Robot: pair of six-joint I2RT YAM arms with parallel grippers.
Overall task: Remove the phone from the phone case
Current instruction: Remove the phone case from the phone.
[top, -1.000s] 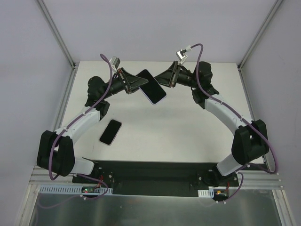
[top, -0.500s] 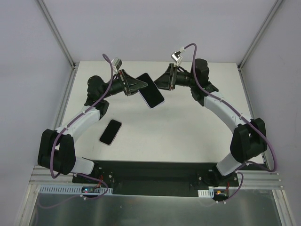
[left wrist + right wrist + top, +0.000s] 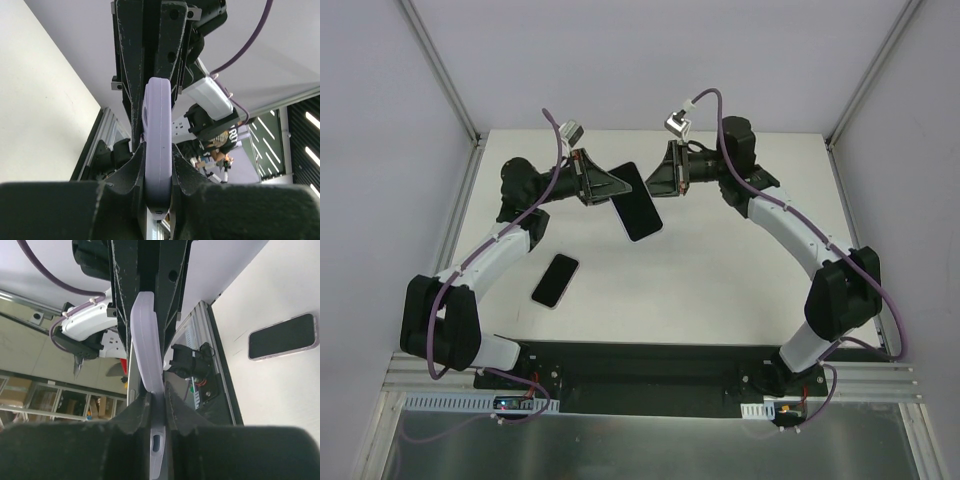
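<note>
One high fixed view, two very near wrist views.
The top camera looks down from behind the arm bases (image 3: 640, 382) on the whole desk (image 3: 720, 270); the wrist cameras look forward, facing each other, and all three views share the phone case (image 3: 158, 150).

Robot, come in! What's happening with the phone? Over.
Left fingers shut on cased phone, held in air. Right fingers pinching its other side. Not separated yet. Second phone on table, not in the way.
</note>
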